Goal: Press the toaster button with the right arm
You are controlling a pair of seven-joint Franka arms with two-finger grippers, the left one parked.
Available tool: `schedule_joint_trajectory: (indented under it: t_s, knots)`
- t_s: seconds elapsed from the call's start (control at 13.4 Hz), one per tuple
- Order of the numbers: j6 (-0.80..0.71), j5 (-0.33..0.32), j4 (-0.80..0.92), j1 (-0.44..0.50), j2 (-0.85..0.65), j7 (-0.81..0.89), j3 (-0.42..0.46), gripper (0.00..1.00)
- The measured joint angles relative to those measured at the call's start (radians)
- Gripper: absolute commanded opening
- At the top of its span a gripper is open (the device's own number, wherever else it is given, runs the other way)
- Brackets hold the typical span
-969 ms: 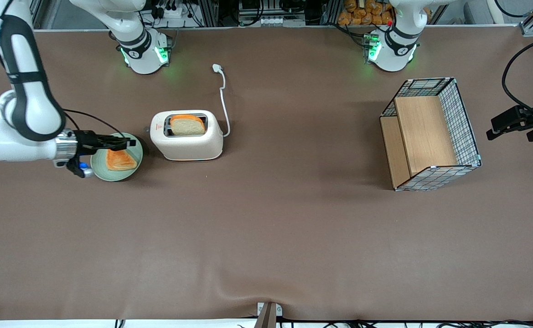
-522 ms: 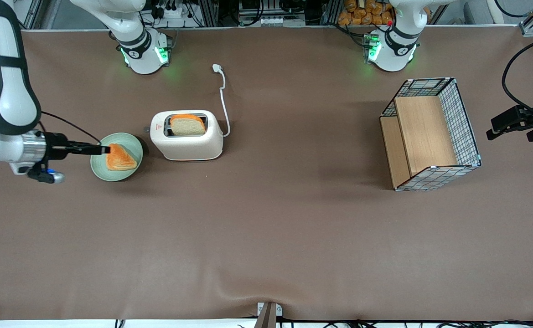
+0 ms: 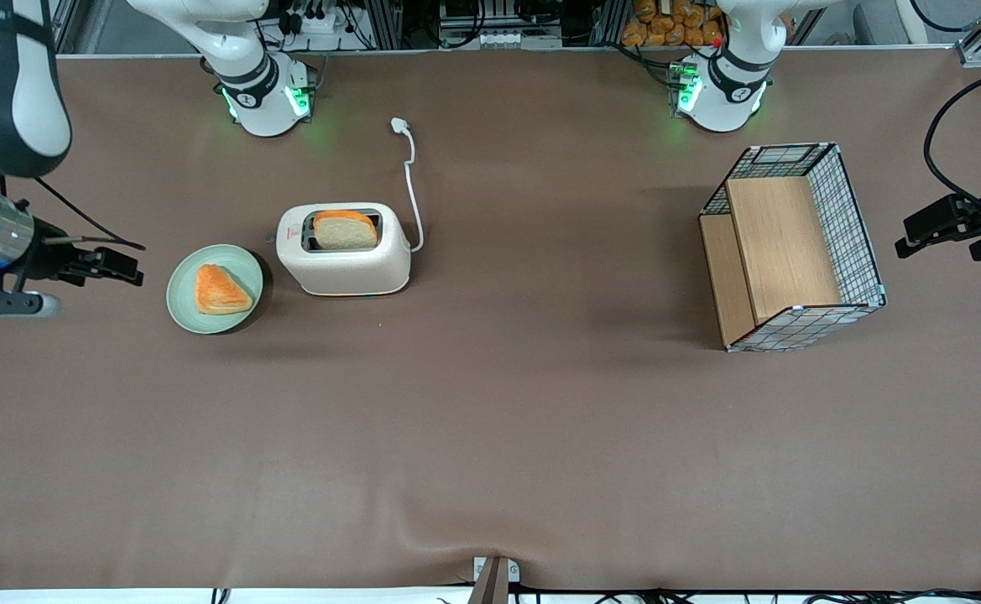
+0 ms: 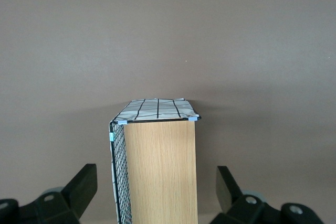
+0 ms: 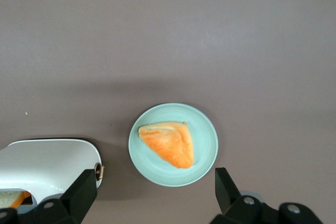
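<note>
Front view: the right arm (image 3: 3, 92) has pulled back toward its own end of the table. A second ago its gripper (image 3: 125, 264) hung over the plate (image 3: 184, 298); now it sits well apart from that plate, and farther still from the toaster (image 3: 343, 250). The toaster stands just beside the plate, one bread slice (image 3: 345, 230) in its slot and another slice (image 3: 220, 290) lying on the plate. The button (image 3: 272, 238) juts from the short end facing the plate. The retreat suggests the press is either done or being lined up afresh; I cannot tell which.

Left wrist view: only the wire basket (image 4: 157, 161) on the table.

Right wrist view: the gripper's fingers (image 5: 81, 190) stand wide apart and hold nothing. Between them lie the plate (image 5: 207, 140) with its slice (image 5: 170, 142); the toaster's end (image 5: 52, 163) shows its button (image 5: 98, 170).
</note>
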Motion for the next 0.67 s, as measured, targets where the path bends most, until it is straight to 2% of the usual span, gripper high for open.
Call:
schedule_joint_trajectory:
  t_s: [0.37, 0.67]
  knots:
    - [-0.032, -0.006, 0.027, -0.001, -0.037, -0.038, -0.009, 1.0]
    - [-0.158, -0.006, 0.111, 0.01, -0.052, 0.006, 0.002, 1.0]
